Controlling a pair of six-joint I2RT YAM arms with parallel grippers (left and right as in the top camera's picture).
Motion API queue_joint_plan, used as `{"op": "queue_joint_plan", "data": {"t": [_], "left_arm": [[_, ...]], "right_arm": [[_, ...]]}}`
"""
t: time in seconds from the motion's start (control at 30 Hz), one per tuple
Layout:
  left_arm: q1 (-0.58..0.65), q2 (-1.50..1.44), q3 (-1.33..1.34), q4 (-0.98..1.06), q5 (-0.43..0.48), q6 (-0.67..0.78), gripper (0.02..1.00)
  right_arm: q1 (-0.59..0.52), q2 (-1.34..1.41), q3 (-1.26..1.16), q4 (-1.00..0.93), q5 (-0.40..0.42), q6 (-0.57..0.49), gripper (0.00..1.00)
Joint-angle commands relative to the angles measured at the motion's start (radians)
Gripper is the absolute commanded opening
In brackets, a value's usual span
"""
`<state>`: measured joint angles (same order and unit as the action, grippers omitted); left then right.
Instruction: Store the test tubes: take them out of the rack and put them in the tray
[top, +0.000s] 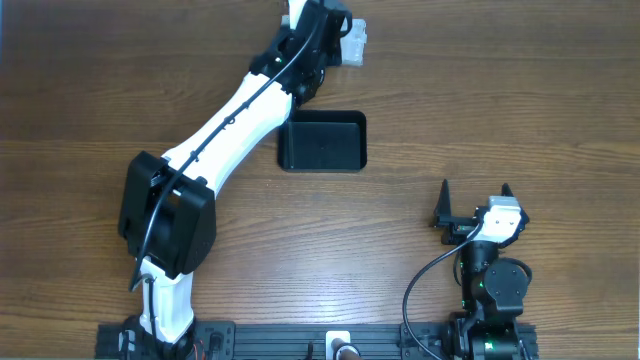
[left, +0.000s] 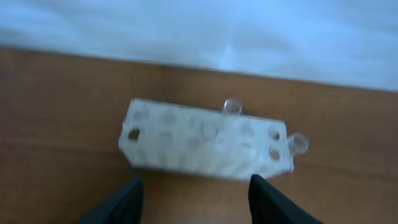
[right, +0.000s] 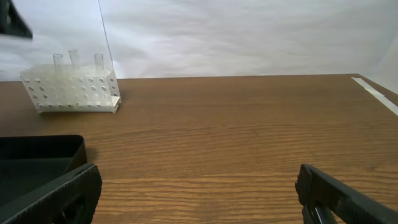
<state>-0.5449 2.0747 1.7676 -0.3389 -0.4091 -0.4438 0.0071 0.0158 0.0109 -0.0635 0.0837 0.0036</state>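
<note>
The left arm (top: 240, 110) is lying stretched out long from its base at the near left, slanting up and across the table (top: 520, 90) toward the far middle. Its wrist is hanging above the rack (left: 205, 146). The left gripper (left: 194, 180) is pointing down at the rack with its jaws spread wide, one finger (left: 118, 202) to each side of the rack's near face, gripping nothing and not touching it. The rack is standing close to the table's far edge, and three test tubes (right: 74, 56) are sticking up out of its top. The black tray (top: 322, 140) is sitting on the table just nearer than the rack, apart from it, just right of the left arm's forearm. The right arm (top: 490, 270) is sitting folded up tight over its own base at the near right. The right gripper (right: 196, 186) is hovering low over bare wood, jaws parted and holding nothing, facing the tray and rack from well away.
</note>
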Motion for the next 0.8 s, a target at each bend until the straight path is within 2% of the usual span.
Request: {"op": "queue_joint_plan", "data": {"t": [0.03, 0.4, 0.8], "left_arm": [[0.003, 0.035, 0.015, 0.055, -0.065, 0.054, 0.566], [0.022, 0.164, 0.015, 0.278, -0.084, 0.127, 0.599], [0.038, 0.223, 0.015, 0.333, -0.085, 0.135, 0.595]], "right_arm": [[-0.007, -0.010, -0.006, -0.003, -0.009, 0.007, 0.991], [-0.007, -0.010, -0.006, -0.003, -0.009, 0.007, 0.993], [-0.007, -0.010, -0.006, -0.004, -0.009, 0.007, 0.991]]}}
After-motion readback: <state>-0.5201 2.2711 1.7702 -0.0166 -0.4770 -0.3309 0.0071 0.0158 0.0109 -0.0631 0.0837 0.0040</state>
